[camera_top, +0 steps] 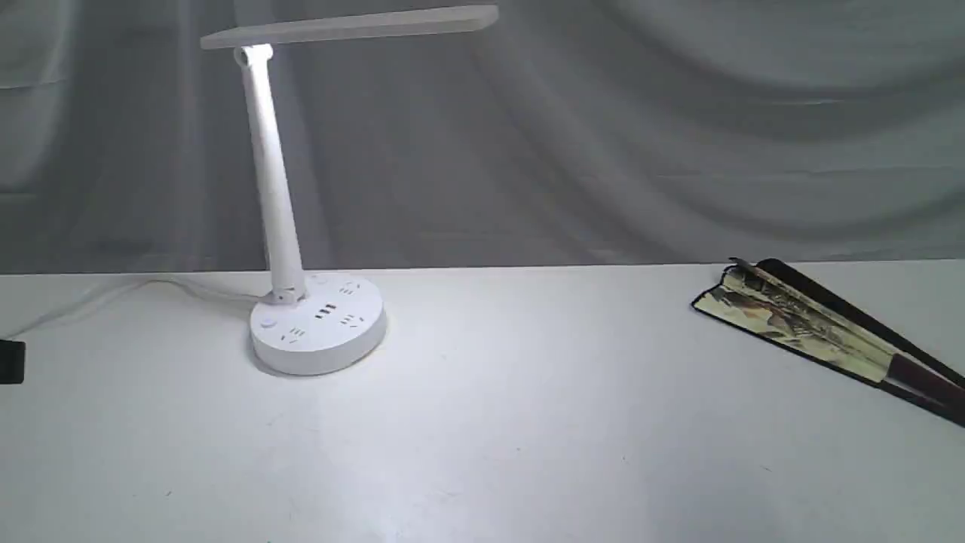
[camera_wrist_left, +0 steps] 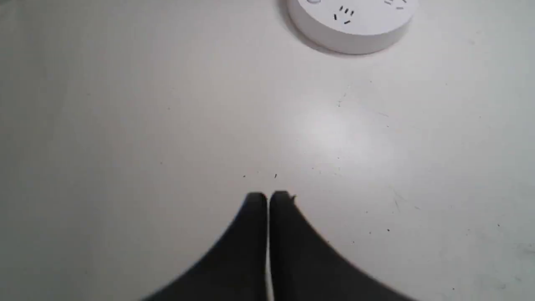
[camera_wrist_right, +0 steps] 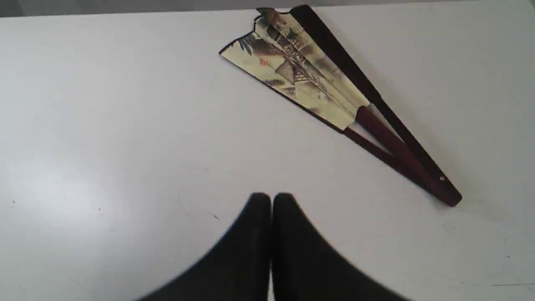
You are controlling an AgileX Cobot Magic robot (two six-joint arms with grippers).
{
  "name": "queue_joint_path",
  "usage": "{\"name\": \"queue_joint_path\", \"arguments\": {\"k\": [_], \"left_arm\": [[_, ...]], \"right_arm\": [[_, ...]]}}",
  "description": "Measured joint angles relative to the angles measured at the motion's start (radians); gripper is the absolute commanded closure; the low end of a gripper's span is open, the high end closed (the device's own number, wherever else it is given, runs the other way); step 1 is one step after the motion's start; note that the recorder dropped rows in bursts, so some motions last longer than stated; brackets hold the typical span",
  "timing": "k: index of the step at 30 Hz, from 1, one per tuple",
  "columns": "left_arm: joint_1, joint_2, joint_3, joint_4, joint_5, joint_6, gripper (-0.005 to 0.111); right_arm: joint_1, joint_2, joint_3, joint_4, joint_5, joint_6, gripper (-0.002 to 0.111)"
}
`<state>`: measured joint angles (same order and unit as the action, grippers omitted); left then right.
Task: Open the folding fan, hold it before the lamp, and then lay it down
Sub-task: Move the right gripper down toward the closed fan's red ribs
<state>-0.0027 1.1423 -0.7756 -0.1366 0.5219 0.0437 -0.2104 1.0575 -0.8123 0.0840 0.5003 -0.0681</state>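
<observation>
The folding fan (camera_top: 814, 335) lies flat at the right end of the white table, spread only a little, its painted cream leaf pointing left and its maroon ribs running off toward the right edge. In the right wrist view the fan (camera_wrist_right: 317, 79) shows whole, pivot included. My right gripper (camera_wrist_right: 271, 196) is shut with nothing in it and stays apart from the fan. The white lamp (camera_top: 301, 226) stands at the left with its bar head up high. My left gripper (camera_wrist_left: 268, 195) is shut and empty, some way from the lamp's round base (camera_wrist_left: 351, 23).
A white cable (camera_top: 113, 294) trails left from the lamp base along the table's back edge. A small dark block (camera_top: 11, 362) shows at the far left edge of the exterior view. A grey draped cloth (camera_top: 603, 128) hangs behind the table (camera_top: 528, 422).
</observation>
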Motion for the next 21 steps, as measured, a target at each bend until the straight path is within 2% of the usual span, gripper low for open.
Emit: {"name": "queue_joint_path", "arguments": {"k": [8, 15, 21], "left_arm": [[0.000, 0.144, -0.070, -0.007, 0.009, 0.031, 0.107], [0.000, 0.215, -0.100, -0.007, -0.005, 0.042, 0.101], [0.000, 0.254, -0.114, -0.022, -0.016, 0.044, 0.088]], "right_arm": [[0.000, 0.144, -0.051, -0.007, 0.017, -0.003, 0.106], [0.000, 0.252, -0.110, -0.029, 0.040, -0.010, 0.084], [0.000, 0.324, -0.146, -0.038, 0.042, -0.010, 0.074]]}}
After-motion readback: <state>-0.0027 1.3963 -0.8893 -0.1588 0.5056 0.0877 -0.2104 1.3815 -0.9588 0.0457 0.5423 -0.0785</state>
